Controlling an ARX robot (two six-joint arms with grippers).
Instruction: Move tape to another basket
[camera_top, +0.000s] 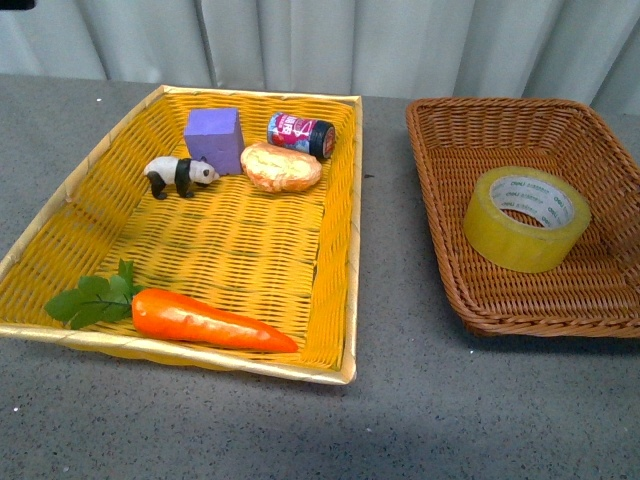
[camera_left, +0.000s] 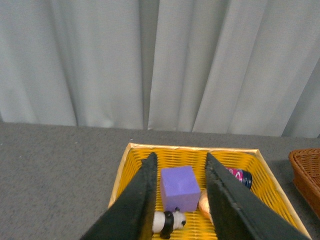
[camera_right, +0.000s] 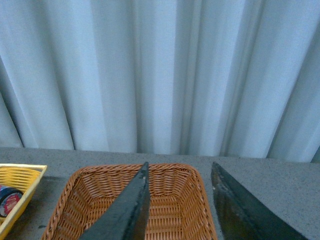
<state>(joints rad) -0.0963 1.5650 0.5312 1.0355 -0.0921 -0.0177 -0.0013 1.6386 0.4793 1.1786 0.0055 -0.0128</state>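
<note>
Already the tape (camera_top: 510, 240) lies flat inside the brown basket (camera_top: 440, 170), so with left fingers (camera_left: 135, 205) and right fingers (camera_right: 127, 210) partly open and empty, we should retreat without nudging its rim.

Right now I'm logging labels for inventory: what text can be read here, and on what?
No text is legible.
Inner core of the tape: teal print, too blurred to read.
Label of the can: red, print too blurred to read.
Nothing else shows text.

One tape (camera_top: 527, 232), two baskets (camera_top: 436, 165) (camera_top: 338, 300), five items (camera_top: 213, 138) (camera_top: 180, 175) (camera_top: 281, 166) (camera_top: 300, 134) (camera_top: 210, 320)
</note>
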